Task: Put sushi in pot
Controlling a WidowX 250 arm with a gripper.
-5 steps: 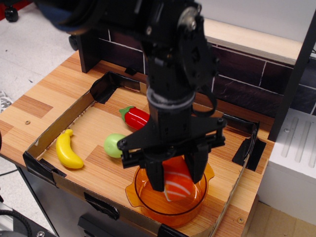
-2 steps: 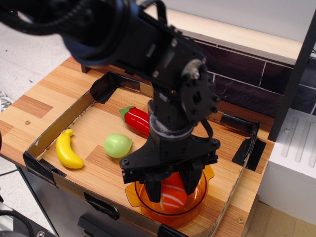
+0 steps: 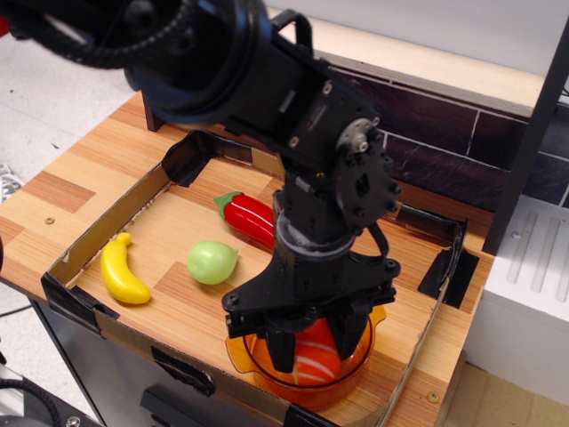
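The sushi [image 3: 317, 359], orange with white stripes, sits between my gripper's two black fingers. My gripper [image 3: 316, 345] points straight down and is shut on the sushi, holding it low inside the pot. The pot [image 3: 242, 350] is translucent orange and stands at the front edge of the cardboard tray. The arm hides the back part of its rim. I cannot tell whether the sushi touches the pot's bottom.
A red chili pepper [image 3: 252, 218] lies just behind the arm. A green round toy [image 3: 212, 261] lies left of the pot, and a yellow banana [image 3: 121, 269] lies at the tray's left. Low cardboard walls [image 3: 107, 221] ring the tray. A dark brick wall [image 3: 444, 142] stands behind.
My gripper has come down with the sushi, from above the pot's rim to low inside the pot. The other toys have not moved.
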